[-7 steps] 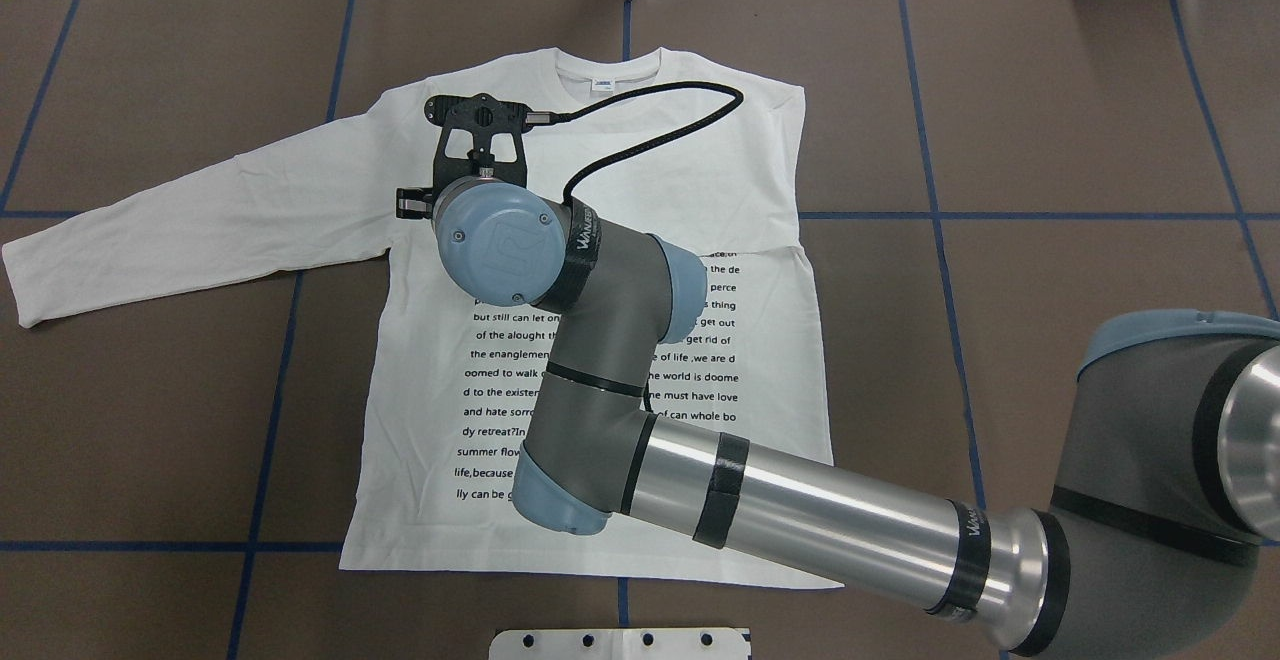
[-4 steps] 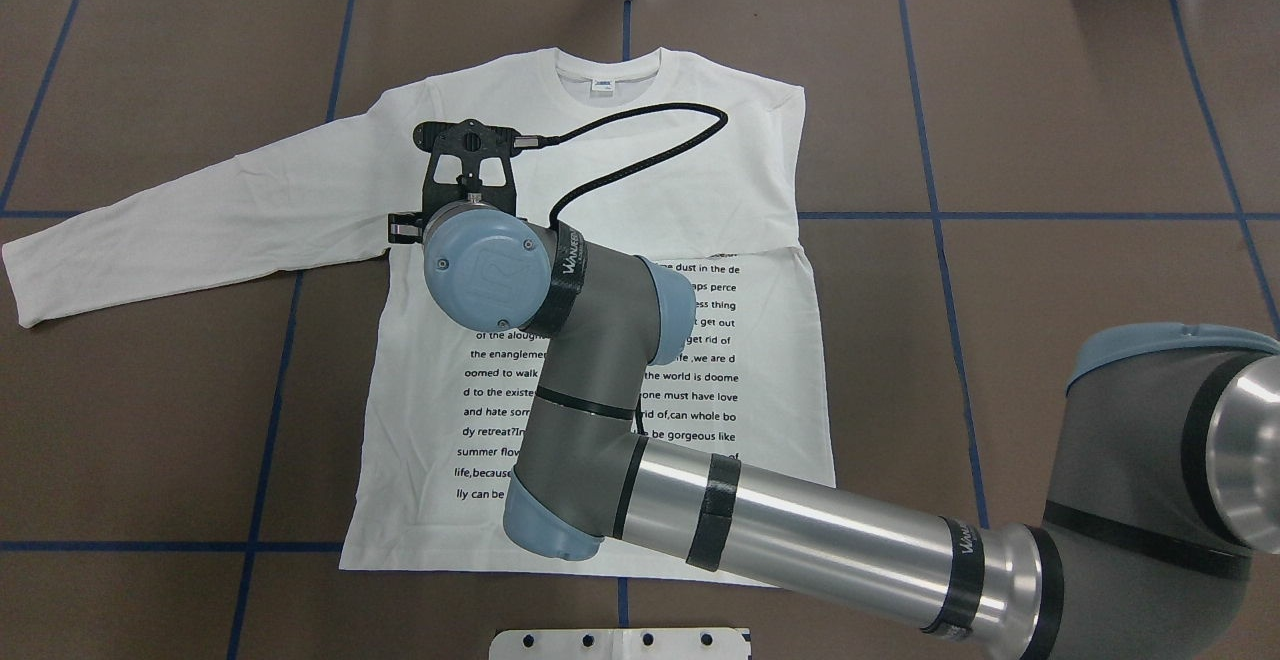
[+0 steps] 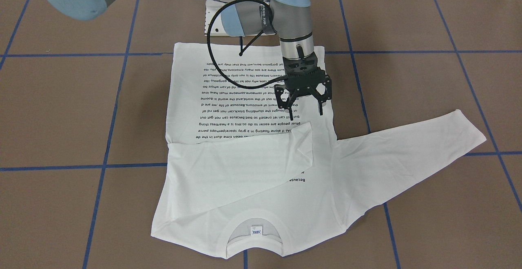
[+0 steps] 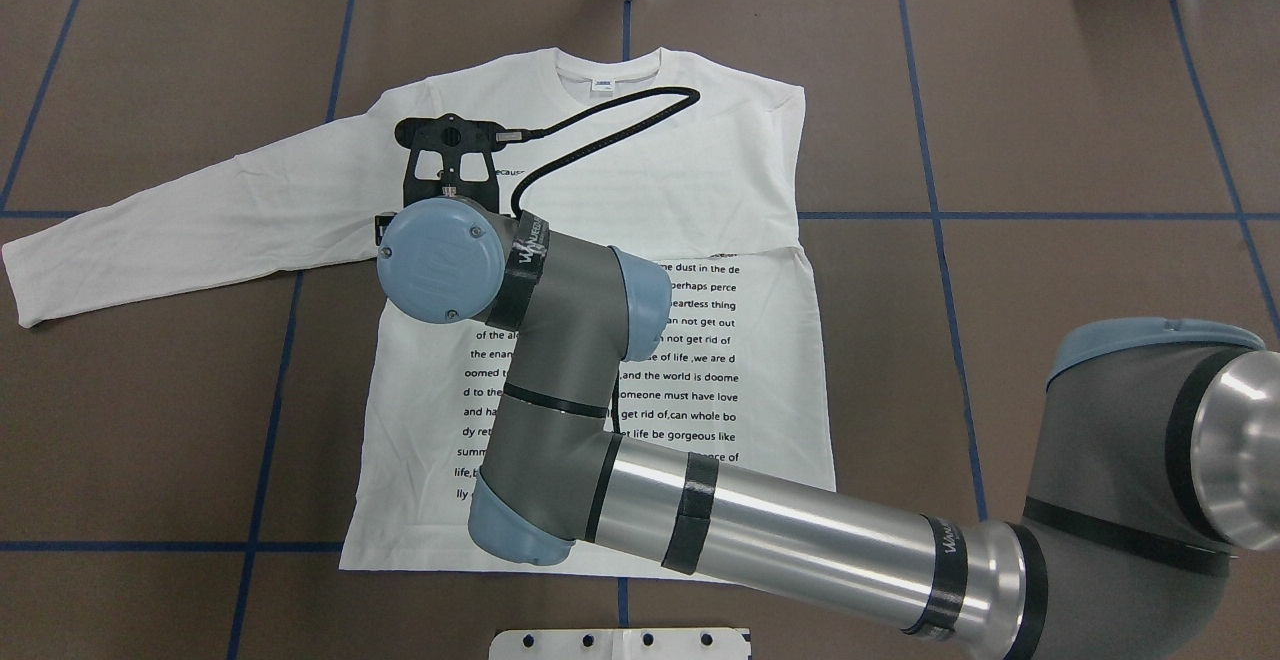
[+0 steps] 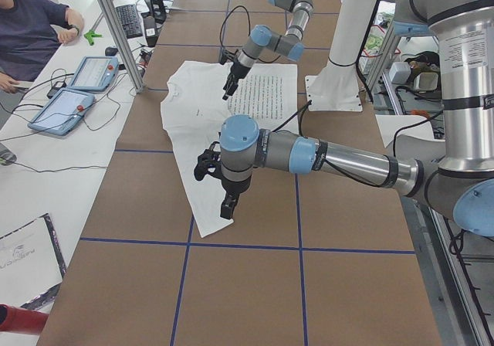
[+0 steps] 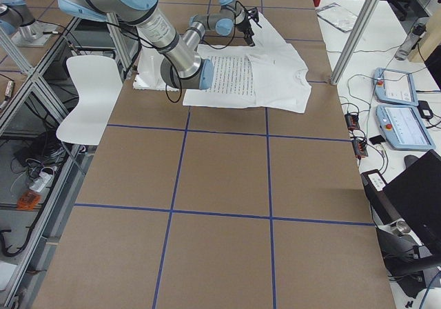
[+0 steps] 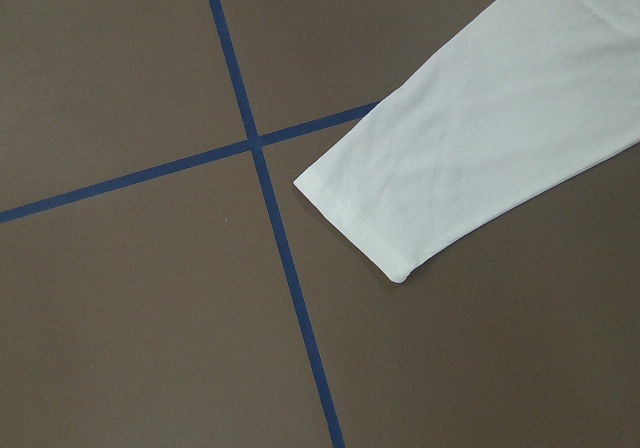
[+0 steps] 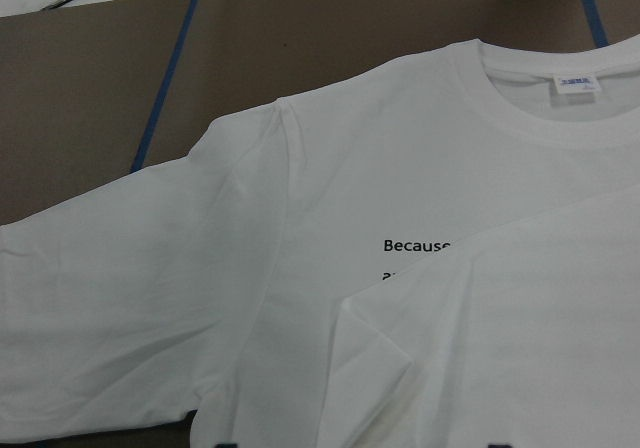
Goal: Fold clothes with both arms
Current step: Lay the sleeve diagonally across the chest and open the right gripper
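Note:
The white long-sleeved T-shirt [image 4: 700, 170] lies flat, text side up, collar [image 8: 530, 108] and neck label [image 4: 603, 85] at the far edge. One sleeve is folded across the chest [image 3: 240, 159]. The other sleeve [image 4: 150, 230] stretches out to the robot's left. My right gripper [image 3: 306, 106] hangs open and empty just above the shirt near that sleeve's armpit. Its arm [image 4: 760, 520] reaches across the body. My left gripper [image 5: 220, 191] shows only in the exterior left view, above the sleeve cuff [image 7: 400, 218]; it is open.
Brown table with a blue tape grid [image 7: 260, 158]. The white pedestal base [image 4: 620, 643] sits at the near edge. An operator [image 5: 31, 29] and tablets [image 5: 77, 91] are on a side table beyond the far edge. A white chair [image 6: 89, 95] stands behind the robot.
My right arm has barely moved, but its gripper has opened. The shirt has not moved.

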Available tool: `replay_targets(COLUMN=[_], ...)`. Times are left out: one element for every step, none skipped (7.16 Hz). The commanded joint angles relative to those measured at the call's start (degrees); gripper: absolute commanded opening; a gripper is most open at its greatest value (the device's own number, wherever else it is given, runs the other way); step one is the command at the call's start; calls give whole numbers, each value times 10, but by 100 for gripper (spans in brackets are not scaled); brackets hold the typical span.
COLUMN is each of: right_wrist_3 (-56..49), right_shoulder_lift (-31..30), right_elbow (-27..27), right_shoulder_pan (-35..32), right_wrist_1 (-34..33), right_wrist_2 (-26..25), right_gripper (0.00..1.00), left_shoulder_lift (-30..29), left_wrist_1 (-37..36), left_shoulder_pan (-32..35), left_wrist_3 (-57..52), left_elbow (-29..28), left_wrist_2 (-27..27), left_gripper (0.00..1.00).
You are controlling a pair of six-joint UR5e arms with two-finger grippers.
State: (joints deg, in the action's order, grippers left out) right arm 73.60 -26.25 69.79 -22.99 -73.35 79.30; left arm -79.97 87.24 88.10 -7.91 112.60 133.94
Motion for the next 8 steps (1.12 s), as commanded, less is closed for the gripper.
replay_targets(right_wrist_3=[-4,-25,-53,-85,-126,-168,-210,-255], right_shoulder_lift=[3,-3,-19,-33,-50,-75,-101,-127], right_elbow=[6,5,5,4,4,4,5,7], right_shoulder_pan=[-78,-119,-162,-209,-250,-286,-320,-350], right_wrist_1=[-63,-68,-66,-67,-67,-67,-67,-66], right_wrist_2=[132,171,222,287,329,355,390,429], right_gripper=[100,100,100,100,100,100,100,100], left_shoulder_lift=[-17,-22,-23,-23,-38,-71,-79,-98], left_wrist_1=[2,2,2,5,17,73,106,129], left_shoulder_pan=[-1,0,0,0,0,1,0,-2], left_wrist_3=[3,3,2,-2,1,2,0,2], left_elbow=[1,3,2,1,5,-1,-3,-7], left_wrist_2=[-1,-3,-3,0,-3,-3,0,0], left_gripper=[100,100,100,100,100,100,100,100])
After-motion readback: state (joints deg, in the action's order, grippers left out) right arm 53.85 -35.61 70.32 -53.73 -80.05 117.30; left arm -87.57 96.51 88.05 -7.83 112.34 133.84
